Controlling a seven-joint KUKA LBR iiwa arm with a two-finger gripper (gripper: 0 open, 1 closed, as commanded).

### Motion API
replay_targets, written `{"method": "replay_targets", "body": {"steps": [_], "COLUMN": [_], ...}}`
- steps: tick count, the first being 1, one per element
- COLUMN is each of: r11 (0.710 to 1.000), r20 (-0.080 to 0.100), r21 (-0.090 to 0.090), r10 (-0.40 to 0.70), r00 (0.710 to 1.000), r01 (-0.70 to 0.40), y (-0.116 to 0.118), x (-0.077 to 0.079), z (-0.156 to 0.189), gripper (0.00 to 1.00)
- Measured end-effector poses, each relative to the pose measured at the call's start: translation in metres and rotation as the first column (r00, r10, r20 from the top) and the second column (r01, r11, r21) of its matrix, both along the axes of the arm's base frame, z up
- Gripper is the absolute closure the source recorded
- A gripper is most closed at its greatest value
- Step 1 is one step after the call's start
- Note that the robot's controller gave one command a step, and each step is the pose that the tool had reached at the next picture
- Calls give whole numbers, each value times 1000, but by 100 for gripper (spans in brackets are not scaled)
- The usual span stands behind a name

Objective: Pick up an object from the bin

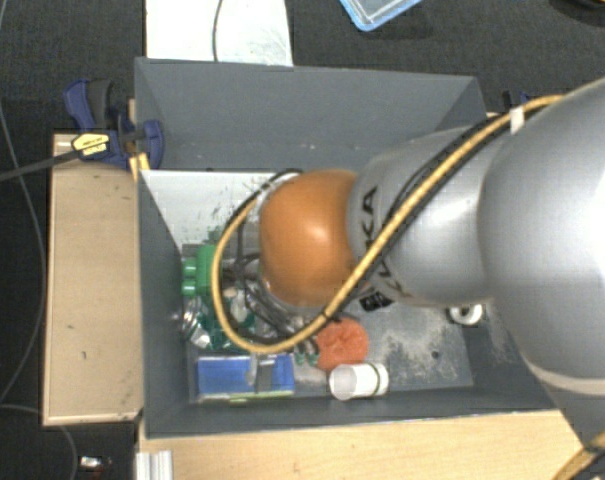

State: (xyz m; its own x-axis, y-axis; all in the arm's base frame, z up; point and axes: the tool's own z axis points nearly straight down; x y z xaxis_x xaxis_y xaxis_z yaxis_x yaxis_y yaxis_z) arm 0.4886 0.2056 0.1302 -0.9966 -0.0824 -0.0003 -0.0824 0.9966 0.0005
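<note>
Gripper (pixel 244 303): lowered into the left part of the bin (pixel 312 118), just behind the blue box (pixel 227 376), which lies flat against the near wall. The arm's orange cover (pixel 302 233) hides most of the gripper from above, so it cannot be told whether it is spread, pressed together or pinching anything. A yellow cable (pixel 412 193) runs along the arm and loops round the cover down toward the blue box.

From left to right:
- **Green piece (pixel 194 268):** behind the blue box and to its left, close to the left wall. It is the thing nearest the gripper, just beside it, and contact cannot be made out.
- **Metal piece (pixel 192 323):** small and shiny, between the green piece and the blue box, beside a few smaller things heaped under the gripper.
- **Blue box:** a flat rectangle with a green edge along its near side.
- **Red ball (pixel 344 342):** rough-surfaced, to the right of the blue box and slightly behind it, apart from the gripper.
- **White tube (pixel 358 380):** lying on its side right of the blue box, just in front of the red ball.
- **White cap (pixel 467 315):** well to the right of the blue box, partly under the arm.
</note>
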Motion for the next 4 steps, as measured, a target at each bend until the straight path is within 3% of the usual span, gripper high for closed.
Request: {"method": "replay_targets", "body": {"steps": [1,2,3,4], "r11": [989,984,965,987], "r20": [0,3,4,-1], "r21": [0,1,2,2], "r10": [151,180,261,160], "r00": [989,984,965,987], "r01": [-151,-180,-261,-160], "y": [-10,-11,-35,-47], "x": [-2,5,7,-3], "z": [-21,-38,-37,-18], "gripper": [0,0,0,0]}}
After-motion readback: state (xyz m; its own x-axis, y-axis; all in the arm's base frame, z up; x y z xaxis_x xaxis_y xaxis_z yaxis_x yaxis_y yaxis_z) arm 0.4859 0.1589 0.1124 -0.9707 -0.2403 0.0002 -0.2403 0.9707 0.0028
